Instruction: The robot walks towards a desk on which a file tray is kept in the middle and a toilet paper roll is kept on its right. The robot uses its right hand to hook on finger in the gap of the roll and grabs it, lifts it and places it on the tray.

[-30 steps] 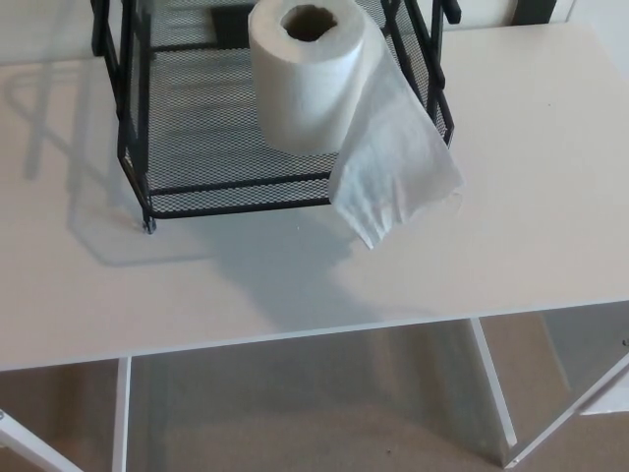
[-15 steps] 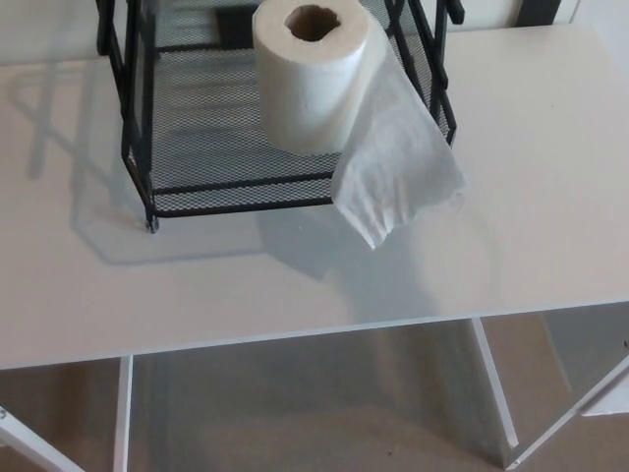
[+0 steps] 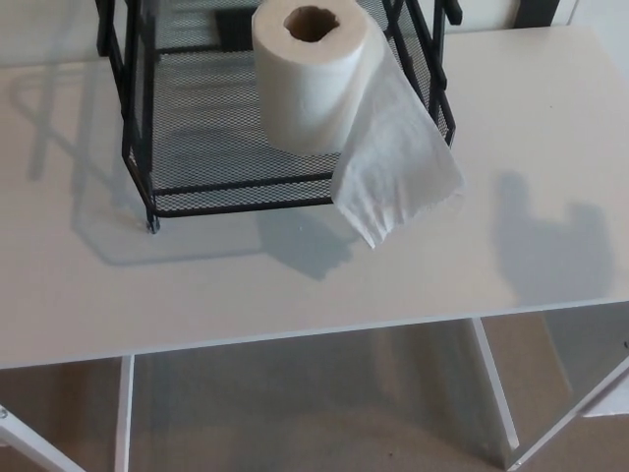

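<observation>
A white toilet paper roll (image 3: 313, 77) stands upright in the black mesh file tray (image 3: 197, 187) at the top middle of the head view. Its cardboard core faces up. A loose sheet of paper (image 3: 398, 172) hangs from the roll over the tray's front right corner and rests on the white desk (image 3: 295, 285). Neither of my hands shows in the picture. A dark hand-shaped shadow (image 3: 550, 251) lies on the desk at the right.
The desk's front edge runs across the lower part of the view, with white legs (image 3: 491, 393) and beige floor (image 3: 314, 413) below. The tray's black upright posts (image 3: 128, 98) rise at its left and right sides.
A hand-shaped shadow has appeared on the right of the desk. The soft shadow in front of the tray has shrunk. The roll and the tray stay where they were.
</observation>
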Motion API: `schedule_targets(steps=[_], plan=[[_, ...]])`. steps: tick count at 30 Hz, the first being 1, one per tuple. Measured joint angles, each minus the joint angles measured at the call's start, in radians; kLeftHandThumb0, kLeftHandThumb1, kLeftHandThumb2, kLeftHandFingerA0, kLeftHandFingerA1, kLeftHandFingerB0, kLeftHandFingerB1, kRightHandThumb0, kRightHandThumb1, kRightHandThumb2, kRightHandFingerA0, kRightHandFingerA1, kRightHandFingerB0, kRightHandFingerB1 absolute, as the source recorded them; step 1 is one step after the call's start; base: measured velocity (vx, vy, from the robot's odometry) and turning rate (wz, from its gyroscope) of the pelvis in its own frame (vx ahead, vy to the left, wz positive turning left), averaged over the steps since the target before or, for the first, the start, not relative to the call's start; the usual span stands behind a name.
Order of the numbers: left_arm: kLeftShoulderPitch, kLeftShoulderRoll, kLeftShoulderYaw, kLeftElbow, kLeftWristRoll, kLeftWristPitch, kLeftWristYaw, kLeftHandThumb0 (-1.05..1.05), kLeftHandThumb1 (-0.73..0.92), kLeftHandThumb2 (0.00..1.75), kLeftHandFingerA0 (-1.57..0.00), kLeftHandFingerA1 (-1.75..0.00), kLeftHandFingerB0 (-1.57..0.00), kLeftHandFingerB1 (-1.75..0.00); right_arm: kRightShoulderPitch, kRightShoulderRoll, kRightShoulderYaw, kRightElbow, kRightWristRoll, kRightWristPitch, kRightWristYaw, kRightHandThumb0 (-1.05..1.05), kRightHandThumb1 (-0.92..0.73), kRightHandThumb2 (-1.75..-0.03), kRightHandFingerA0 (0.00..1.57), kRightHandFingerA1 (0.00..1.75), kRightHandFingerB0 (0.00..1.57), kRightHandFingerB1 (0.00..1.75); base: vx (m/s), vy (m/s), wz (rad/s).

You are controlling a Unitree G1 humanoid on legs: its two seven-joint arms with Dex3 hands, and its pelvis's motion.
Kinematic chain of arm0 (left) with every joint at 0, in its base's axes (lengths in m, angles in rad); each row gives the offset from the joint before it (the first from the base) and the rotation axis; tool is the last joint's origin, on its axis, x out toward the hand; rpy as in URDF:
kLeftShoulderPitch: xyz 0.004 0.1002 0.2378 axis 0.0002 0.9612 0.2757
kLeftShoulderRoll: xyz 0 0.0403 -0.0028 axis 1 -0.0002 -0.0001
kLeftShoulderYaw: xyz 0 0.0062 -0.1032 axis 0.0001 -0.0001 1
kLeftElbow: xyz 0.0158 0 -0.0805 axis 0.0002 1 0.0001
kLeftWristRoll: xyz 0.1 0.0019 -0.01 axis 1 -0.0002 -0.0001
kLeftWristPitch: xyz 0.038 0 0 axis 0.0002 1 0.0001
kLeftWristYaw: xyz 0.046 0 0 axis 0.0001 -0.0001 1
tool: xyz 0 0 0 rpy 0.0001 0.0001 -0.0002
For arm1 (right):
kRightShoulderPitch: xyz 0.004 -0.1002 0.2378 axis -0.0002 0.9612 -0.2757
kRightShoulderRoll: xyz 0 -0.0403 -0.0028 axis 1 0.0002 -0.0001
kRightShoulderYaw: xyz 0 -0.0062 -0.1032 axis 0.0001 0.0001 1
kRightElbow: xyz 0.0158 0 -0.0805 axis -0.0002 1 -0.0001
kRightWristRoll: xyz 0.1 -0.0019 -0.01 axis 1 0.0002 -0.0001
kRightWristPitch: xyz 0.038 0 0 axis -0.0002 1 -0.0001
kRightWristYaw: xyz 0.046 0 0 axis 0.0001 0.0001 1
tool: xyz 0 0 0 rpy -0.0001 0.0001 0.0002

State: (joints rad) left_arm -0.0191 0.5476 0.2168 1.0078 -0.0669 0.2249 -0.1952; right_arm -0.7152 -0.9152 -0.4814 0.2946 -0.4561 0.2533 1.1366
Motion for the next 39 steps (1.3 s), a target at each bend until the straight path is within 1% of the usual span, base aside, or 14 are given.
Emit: schedule_targets(steps=[3, 6, 7, 8, 11, 17, 19, 25, 27, 28, 31, 35, 37, 39], plan=[[-0.002, -0.001, 0.000, 0.000, 0.000, 0.000, 0.000, -1.05, 0.77, 1.33, -0.45, -0.91, 0.00, -0.67, 0.109, 0.042, -0.088, 0.013, 0.016, -0.006, -0.022, -0.65, -0.35, -0.75, 1.19, 1.22, 0.16, 0.55, 0.00, 0.000, 0.00], [-0.003, -0.002, 0.000, 0.001, 0.000, 0.000, 0.000, -1.05, 0.77, 1.33, -0.40, -0.89, 0.00, -0.65, 0.207, 0.094, -0.177, 0.030, 0.034, -0.008, -0.049, -0.49, -0.42, -0.72, 0.97, 1.36, 0.17, 0.54, 0.00, 0.000, 0.00], [-0.003, -0.002, 0.000, 0.001, 0.000, 0.000, 0.000, -1.05, 0.76, 1.33, -0.42, -0.91, 0.00, -0.65, 0.236, 0.115, -0.208, 0.038, 0.040, -0.008, -0.059, -0.48, -0.42, -0.70, 1.21, 1.42, 0.16, 0.54, 0.00, 0.000, 0.00], [-0.003, -0.002, 0.000, 0.001, 0.000, 0.000, 0.000, -1.05, 0.77, 1.33, -0.41, -0.91, 0.00, -0.65, 0.244, 0.122, -0.218, 0.040, 0.042, -0.008, -0.062, -0.46, -0.44, -0.72, 0.92, 1.31, 0.16, 0.52, 0.00, 0.000, 0.00], [-0.004, -0.003, 0.000, 0.001, 0.000, 0.000, 0.000, -1.05, 0.78, 1.34, -0.37, -0.89, 0.00, -0.62, 0.322, 0.186, -0.301, 0.076, 0.059, -0.007, -0.100, -0.38, -0.48, -0.58, 0.87, 1.51, 0.17, 0.49, 0.00, 0.000, 0.00], [-0.004, -0.004, -0.001, 0.002, 0.000, 0.000, 0.000, -1.05, 0.76, 1.34, -0.50, -0.92, 0.00, -0.66, 0.438, 0.297, -0.392, 0.165, 0.073, -0.003, -0.178, -0.42, -0.36, -0.66, 0.81, 0.98, 0.17, 0.54, 0.00, 0.000, 0.00], [-0.004, -0.004, -0.001, 0.004, 0.001, 0.000, 0.000, -1.05, 0.76, 1.33, -0.52, -0.93, 0.00, -0.65, 0.471, 0.331, -0.400, 0.193, 0.073, -0.002, -0.205, -0.51, -0.44, -0.54, 1.06, 1.01, 0.34, 0.40, 0.00, 0.000, 0.00], [-0.005, -0.004, -0.001, 0.011, 0.001, 0.000, 0.000, -1.05, 0.77, 1.34, -0.49, -0.93, -0.04, -0.67, 0.570, 0.437, -0.397, 0.279, 0.071, 0.004, -0.293, -0.47, -0.39, -0.66, 0.19, 0.78, 0.11, 0.47, 0.00, 0.000, 0.00], [-0.004, -0.004, -0.001, 0.012, 0.001, 0.000, 0.000, -1.05, 0.77, 1.34, -0.45, -0.91, -0.04, -0.68, 0.598, 0.456, -0.388, 0.322, 0.070, 0.005, -0.319, -0.58, -0.47, -0.55, 0.33, 0.75, 0.26, 0.38, 0.00, 0.000, 0.00], [-0.004, -0.004, -0.002, 0.012, 0.002, 0.000, 0.000, -1.05, 0.92, 0.89, -0.38, -0.97, -0.05, -0.80, 0.617, 0.467, -0.378, 0.340, 0.068, 0.005, -0.335, -0.54, -0.46, -0.55, 0.58, 0.71, 0.25, 0.36, 0.00, 0.000, 0.00], [-0.003, -0.004, -0.003, 0.009, 0.003, 0.000, 0.000, -1.05, 0.92, 0.88, -0.31, -0.98, -0.05, -0.86, 0.666, 0.498, -0.345, 0.402, 0.068, 0.003, -0.382, -0.77, -0.43, -0.81, 0.66, 0.76, 0.12, 0.47, 0.00, 0.000, 0.00], [0.000, -0.004, -0.005, 0.000, 0.005, 0.000, 0.000, -1.04, 0.92, 0.90, -0.36, -0.91, -0.09, -0.79, 0.724, 0.523, -0.260, 0.470, 0.064, -0.011, -0.440, -0.70, -0.47, -0.55, 0.56, 0.75, 0.19, 0.39, 0.00, 0.000, 0.00], [0.002, -0.004, -0.008, -0.009, 0.006, 0.000, -0.001, -1.05, 0.76, 1.15, -0.34, -0.82, -0.09, -0.72, 0.749, 0.526, -0.213, 0.496, 0.064, -0.022, -0.471, -0.75, -0.41, -0.80, 0.14, 0.70, 0.11, 0.47, 0.00, 0.000, 0.00], [0.003, -0.004, -0.011, -0.013, 0.007, 0.000, -0.002, -1.05, 0.92, 0.88, -0.34, -0.89, -0.10, -0.78, 0.769, 0.526, -0.169, 0.513, 0.065, -0.042, -0.500, -0.71, -0.39, -0.78, 0.17, 0.68, 0.14, 0.46, 0.00, 0.000, 0.00]])
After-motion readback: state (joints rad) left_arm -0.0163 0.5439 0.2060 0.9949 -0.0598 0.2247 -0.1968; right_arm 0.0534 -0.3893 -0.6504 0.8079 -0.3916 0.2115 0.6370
